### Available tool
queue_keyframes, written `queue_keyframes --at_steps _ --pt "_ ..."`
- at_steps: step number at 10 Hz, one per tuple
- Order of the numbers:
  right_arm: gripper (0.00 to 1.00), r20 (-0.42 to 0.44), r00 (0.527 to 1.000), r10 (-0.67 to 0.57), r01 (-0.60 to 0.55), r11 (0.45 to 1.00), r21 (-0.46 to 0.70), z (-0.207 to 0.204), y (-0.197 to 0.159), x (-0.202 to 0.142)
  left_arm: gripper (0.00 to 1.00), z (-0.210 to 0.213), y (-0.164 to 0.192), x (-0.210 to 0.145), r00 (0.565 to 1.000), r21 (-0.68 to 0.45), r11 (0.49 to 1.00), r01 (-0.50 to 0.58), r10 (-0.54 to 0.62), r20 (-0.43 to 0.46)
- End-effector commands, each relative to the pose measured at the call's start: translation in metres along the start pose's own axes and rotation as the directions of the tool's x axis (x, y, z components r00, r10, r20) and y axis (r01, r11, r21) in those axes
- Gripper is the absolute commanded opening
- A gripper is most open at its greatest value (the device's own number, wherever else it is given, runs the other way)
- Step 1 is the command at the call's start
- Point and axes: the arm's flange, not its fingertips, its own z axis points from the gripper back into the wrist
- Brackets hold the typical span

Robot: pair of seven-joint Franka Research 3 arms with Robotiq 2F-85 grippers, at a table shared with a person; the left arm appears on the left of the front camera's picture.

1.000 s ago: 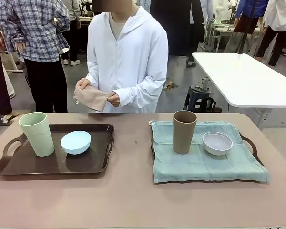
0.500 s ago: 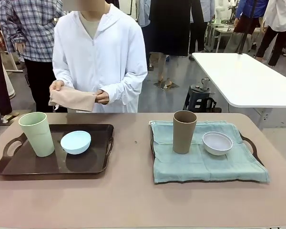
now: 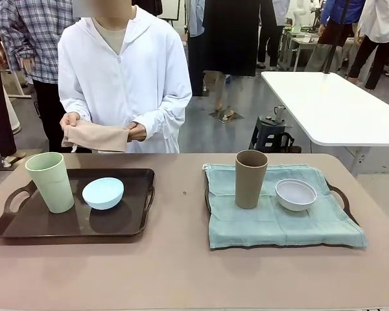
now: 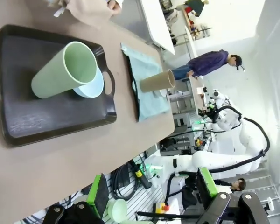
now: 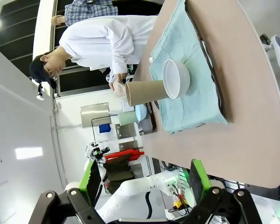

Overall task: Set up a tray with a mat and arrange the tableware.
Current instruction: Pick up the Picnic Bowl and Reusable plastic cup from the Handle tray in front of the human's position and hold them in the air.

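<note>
On the robot's right, the dark handled tray (image 3: 341,198) looks done: teal cloth mat (image 3: 272,223) spread, tall tan-brown cup (image 3: 251,179) and small white bowl (image 3: 295,194) standing on it. Left dark plastic tray (image 3: 26,227) has no mat; tall pale green cup (image 3: 50,182) and light blue bowl (image 3: 103,193) sit directly on it. Person's hands (image 3: 137,132) grip a folded beige cloth mat (image 3: 97,137) beyond the far edge. Left gripper (image 4: 153,192) and right gripper (image 5: 144,182) both gape, empty.

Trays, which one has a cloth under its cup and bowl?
The right tray, under the brown cup: a teal mat covers it. The left tray has none.
</note>
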Motion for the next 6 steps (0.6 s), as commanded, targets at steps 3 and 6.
queue_keyframes --at_steps 3,6 --pt "1.0 -0.001 1.0 -0.001 0.001 1.0 0.001 -0.001 0.0 0.0 1.0 0.005 -0.023 -0.022 0.998 0.028 0.998 -0.055 0.053 0.039" --pt "1.0 -0.001 1.0 -0.001 0.001 1.0 0.001 -0.001 0.0 0.0 1.0 0.011 -0.02 -0.015 0.999 0.031 0.999 -0.037 0.036 0.03"
